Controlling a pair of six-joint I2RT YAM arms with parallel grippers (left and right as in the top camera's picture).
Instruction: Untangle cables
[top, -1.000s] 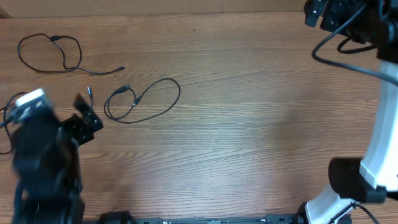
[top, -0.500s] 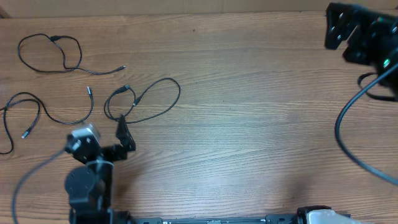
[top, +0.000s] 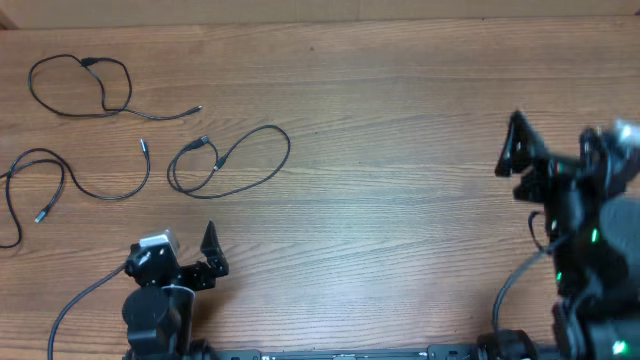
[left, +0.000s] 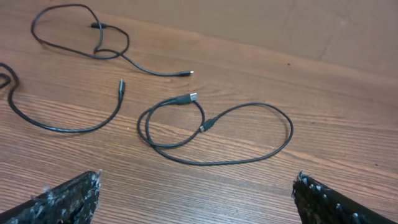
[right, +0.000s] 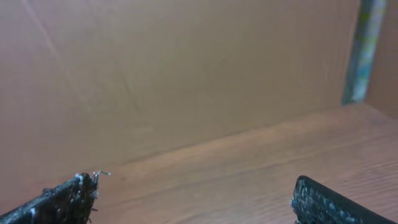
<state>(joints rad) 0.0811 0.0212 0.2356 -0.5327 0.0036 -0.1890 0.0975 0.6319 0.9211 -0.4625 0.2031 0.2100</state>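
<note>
Three thin black cables lie apart on the wooden table, at the left. One loop is far left at the back. One open curve is at the left edge. One double loop is nearer the middle. The left wrist view shows all three: the back loop, the curve and the double loop. My left gripper is open and empty, near the front edge, short of the double loop. My right gripper is open and empty at the far right, facing the back wall.
The table is brown wood grain. A brown back wall rises behind it, with a corner post at the right. Thick black wires hang from both arms at the front edge.
My left arm has drawn back from beside the cables to the front edge. My right arm has come down from the back right corner to the right side. The cables have not moved.
</note>
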